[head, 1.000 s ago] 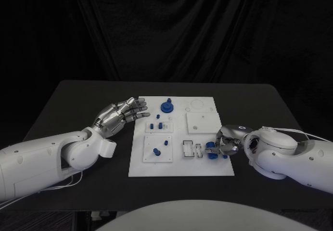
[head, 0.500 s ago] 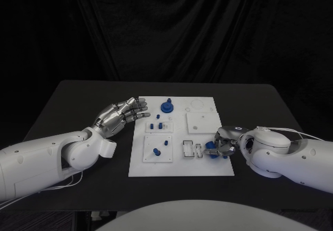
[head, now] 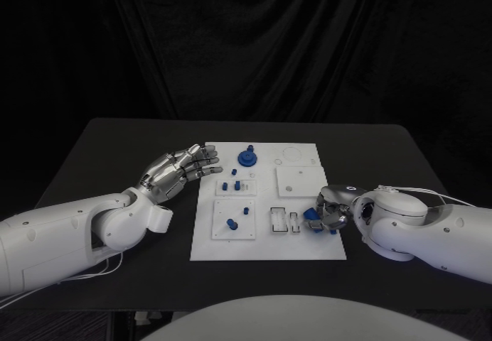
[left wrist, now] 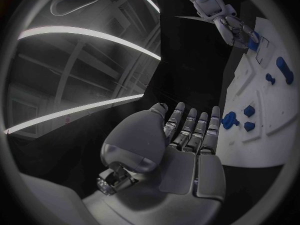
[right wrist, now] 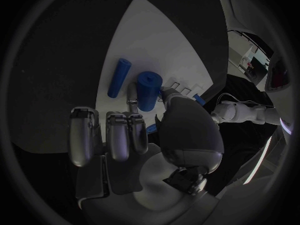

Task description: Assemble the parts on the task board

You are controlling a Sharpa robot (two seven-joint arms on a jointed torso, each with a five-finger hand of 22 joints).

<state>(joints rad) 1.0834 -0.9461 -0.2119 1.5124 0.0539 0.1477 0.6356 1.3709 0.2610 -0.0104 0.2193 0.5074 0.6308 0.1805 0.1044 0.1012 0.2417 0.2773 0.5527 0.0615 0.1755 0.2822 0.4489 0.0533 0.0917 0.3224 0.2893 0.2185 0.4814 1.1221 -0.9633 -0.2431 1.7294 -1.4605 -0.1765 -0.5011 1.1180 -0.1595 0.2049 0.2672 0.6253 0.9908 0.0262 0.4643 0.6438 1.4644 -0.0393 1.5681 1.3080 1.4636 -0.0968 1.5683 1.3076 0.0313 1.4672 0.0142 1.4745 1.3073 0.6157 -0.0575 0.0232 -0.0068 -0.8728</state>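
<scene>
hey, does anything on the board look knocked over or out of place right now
Possibly two blue cylinders and lie flat on the task board near its right edge by the right hand, not standing in holes. Nothing looks spilled or damaged.

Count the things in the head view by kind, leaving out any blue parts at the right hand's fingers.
Hands: 2, left hand and right hand
Task board: 1
Table: 1
Blue parts clear of the right hand: 7
Total: 11
</scene>
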